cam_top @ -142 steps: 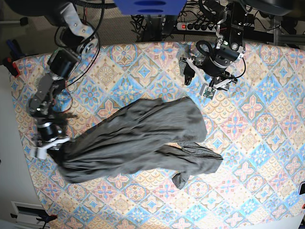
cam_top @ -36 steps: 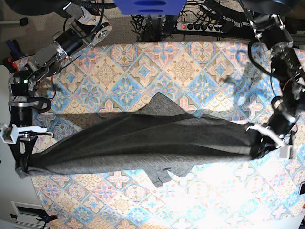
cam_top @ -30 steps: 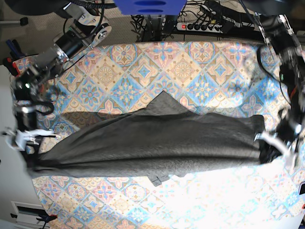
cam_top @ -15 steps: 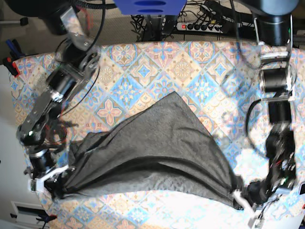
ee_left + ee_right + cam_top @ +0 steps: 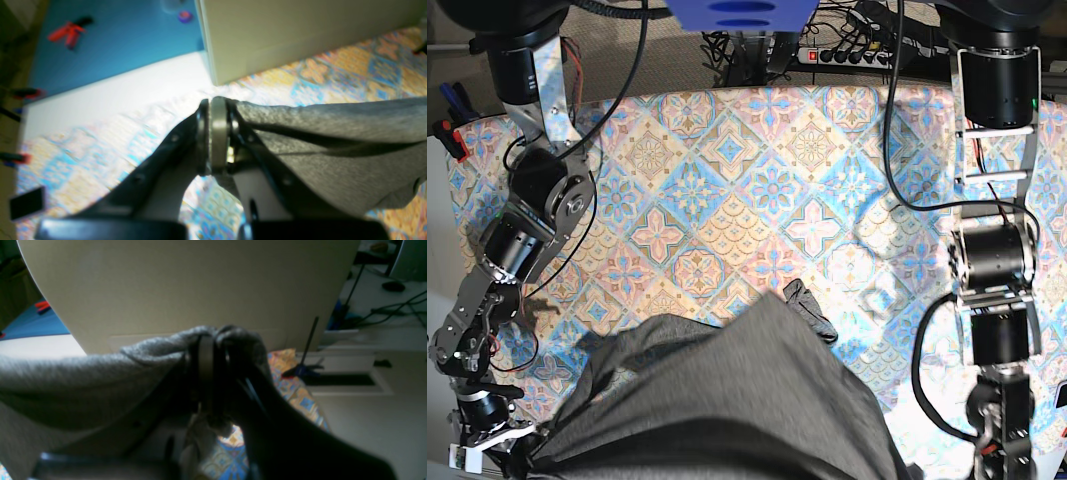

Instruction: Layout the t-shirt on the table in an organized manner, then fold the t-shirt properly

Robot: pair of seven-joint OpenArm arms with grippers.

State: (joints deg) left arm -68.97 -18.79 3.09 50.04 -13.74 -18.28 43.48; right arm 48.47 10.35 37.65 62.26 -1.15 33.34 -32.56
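Pinching the grey t-shirt at both ends, the left claw and right claw press tight on its fabric, the garment stretched between them well above the patterned surface, one sleeve pointing toward the far edge.

The t-shirt is held up above the table.

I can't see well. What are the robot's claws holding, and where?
Both hold the t-shirt: left gripper and right gripper each pinch a bunched bit of its edge.
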